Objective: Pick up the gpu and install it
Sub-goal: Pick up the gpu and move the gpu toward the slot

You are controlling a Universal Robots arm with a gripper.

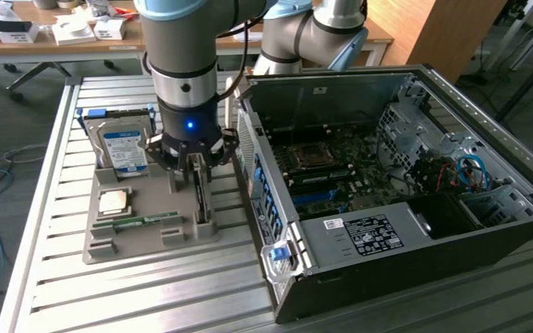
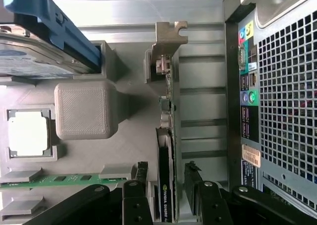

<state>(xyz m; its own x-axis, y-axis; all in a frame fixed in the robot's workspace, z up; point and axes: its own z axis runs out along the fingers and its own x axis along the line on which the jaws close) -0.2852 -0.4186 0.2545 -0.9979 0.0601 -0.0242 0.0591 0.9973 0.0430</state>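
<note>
The hand [image 1: 195,168] hangs straight over the gpu [image 1: 200,201], which stands on edge in a slot of the grey holder tray [image 1: 146,232] on the desk [image 1: 53,173], just beside the open computer case [image 1: 387,229].

In the wrist view the gpu [image 2: 165,155] is seen edge-on. Its long axis runs from between the fingers [image 2: 141,174] out to the tan metal bracket [image 2: 170,36] at the far end.

The hand [image 2: 167,171] is released. One finger sits on each side of the card with a sliver of gap on both, so it straddles the card and is not clamped yet.

The grip line crosses the card's thin side, so closing would pinch its two flat faces.

The hard drive [image 1: 123,146], the memory stick [image 1: 137,222] and the square chip [image 1: 114,201] sit in the same tray, away from the fingers.

Hidden or unclear:
- The card's bottom edge is sunk in the tray slot.
- The fingertips are hard to make out in the exterior view.
- I cannot tell which slot inside the case it goes in.
</note>
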